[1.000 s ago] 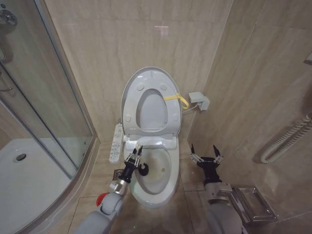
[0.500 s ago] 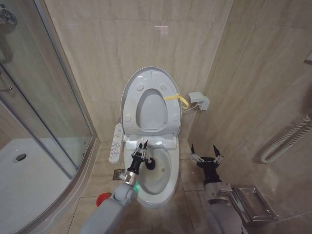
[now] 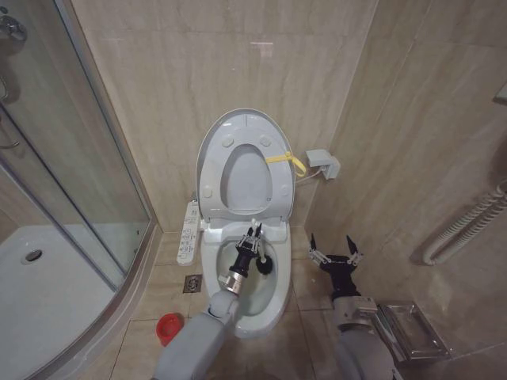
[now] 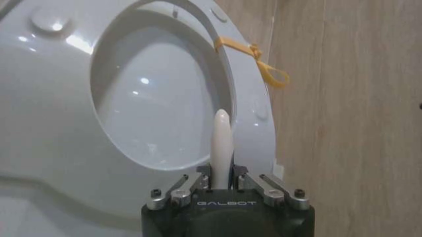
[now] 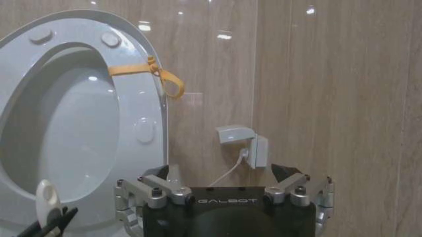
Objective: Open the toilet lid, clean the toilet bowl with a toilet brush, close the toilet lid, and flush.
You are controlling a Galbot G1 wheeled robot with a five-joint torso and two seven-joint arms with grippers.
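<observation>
The toilet lid (image 3: 245, 180) stands upright against the wall, with the white seat ring (image 3: 212, 170) raised against it and tied by a yellow strap (image 3: 283, 159). Below, the toilet bowl (image 3: 261, 305) lies uncovered. My left gripper (image 3: 252, 240) hangs over the back of the bowl, shut on the toilet brush's thin white handle (image 4: 222, 140). The brush's dark head (image 3: 266, 266) is down inside the bowl. In the left wrist view the gripper (image 4: 222, 180) faces the lid (image 4: 158, 113). My right gripper (image 3: 333, 255) hovers open beside the bowl's right side, holding nothing; in its own view, the right gripper (image 5: 224, 190) faces the wall.
A small round red holder (image 3: 167, 326) stands on the floor left of the toilet. A long button panel (image 3: 188, 231) and a floor drain (image 3: 192, 283) lie between toilet and glass shower enclosure (image 3: 71, 158). A wall box (image 3: 323, 164), a hose (image 3: 467, 226) and a metal tray (image 3: 412, 328) are on the right.
My left gripper has carried the brush from the bowl's left rim rightward and toward the back of the bowl. The right arm has stayed still.
</observation>
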